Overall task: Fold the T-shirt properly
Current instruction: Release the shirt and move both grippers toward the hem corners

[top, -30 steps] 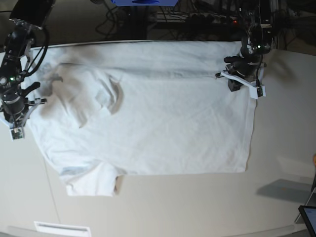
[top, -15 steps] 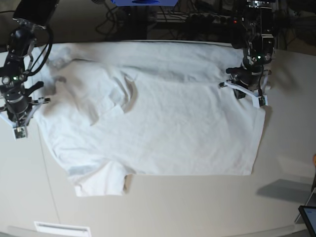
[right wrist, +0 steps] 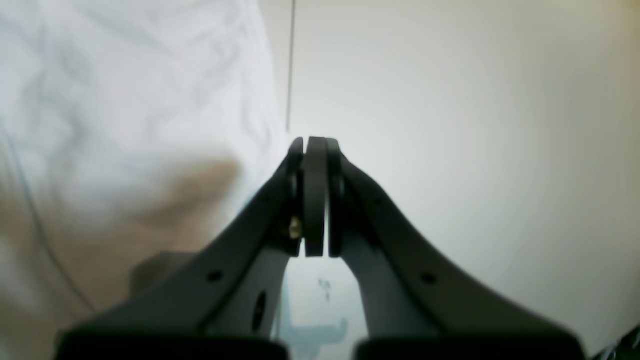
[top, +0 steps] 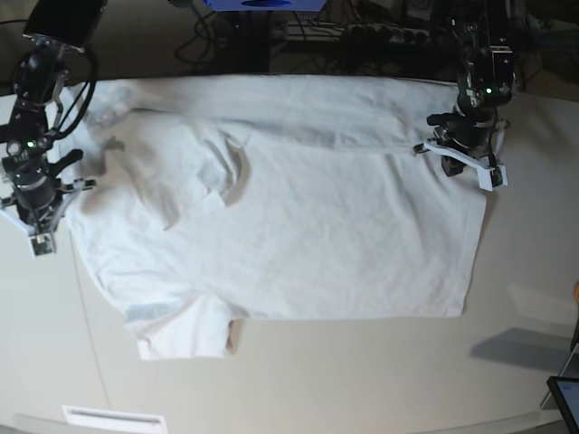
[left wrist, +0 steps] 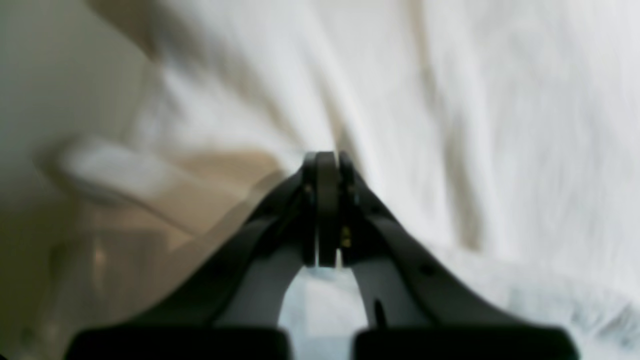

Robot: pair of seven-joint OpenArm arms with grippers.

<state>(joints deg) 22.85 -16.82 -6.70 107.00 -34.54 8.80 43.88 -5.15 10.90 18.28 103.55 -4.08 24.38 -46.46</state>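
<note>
The plain white, wrinkly short-sleeved T-shirt [top: 289,199] lies spread across the smooth off-white bench [top: 380,380], one sleeve tucked inward. The left gripper [top: 466,161] clamps its jaws on a hem corner, the right gripper [top: 38,212] on the opposite edge (pinched cloth hidden), presumably to keep the cloth taut for folding.

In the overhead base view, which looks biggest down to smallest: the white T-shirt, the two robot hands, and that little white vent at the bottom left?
1. T-shirt, by far the largest.
2. Left hand and right hand: they look about alike, so no ranking between them.
3. White vent, apparently smallest, though partly cut off at the edge.
</note>
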